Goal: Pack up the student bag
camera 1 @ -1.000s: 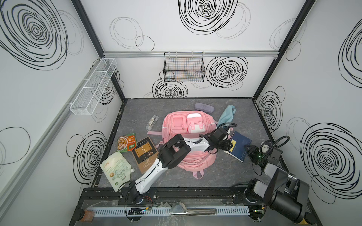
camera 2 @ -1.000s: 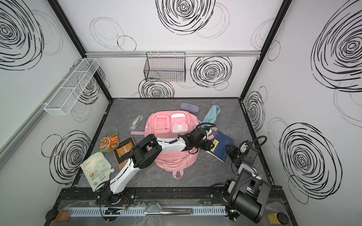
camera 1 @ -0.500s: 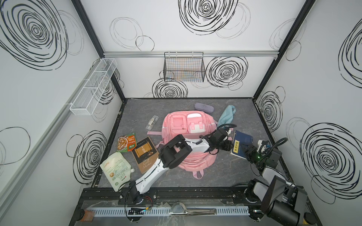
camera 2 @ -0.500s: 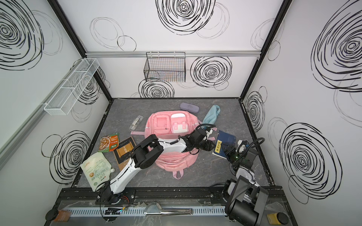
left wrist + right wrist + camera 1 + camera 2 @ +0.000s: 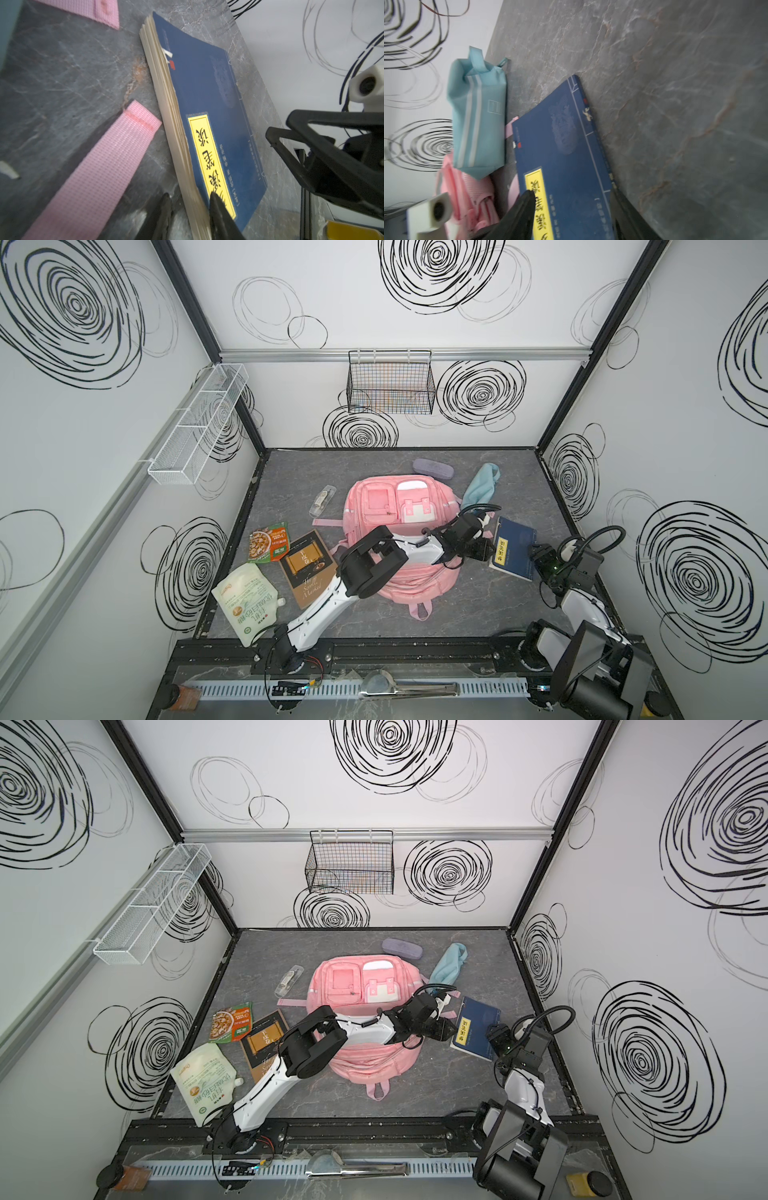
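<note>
Nearest me, at about 4 o'clock on the grey table (image 5: 478, 605), the right gripper (image 5: 537, 556) has its jaws spread, just off the spine side of the blue book (image 5: 515, 545). On the book's page-edge side the left gripper (image 5: 189, 195) has its part-open jaws astride the edge, one finger on the yellow label (image 5: 209, 158). The pink student bag (image 5: 411, 585) lies flat mid-table, with the book at its 3 o'clock. Farther back, a light-blue pouch (image 5: 482, 487) sits at the bag's 1 o'clock and a lilac hard case (image 5: 432, 468) at 12.
</note>
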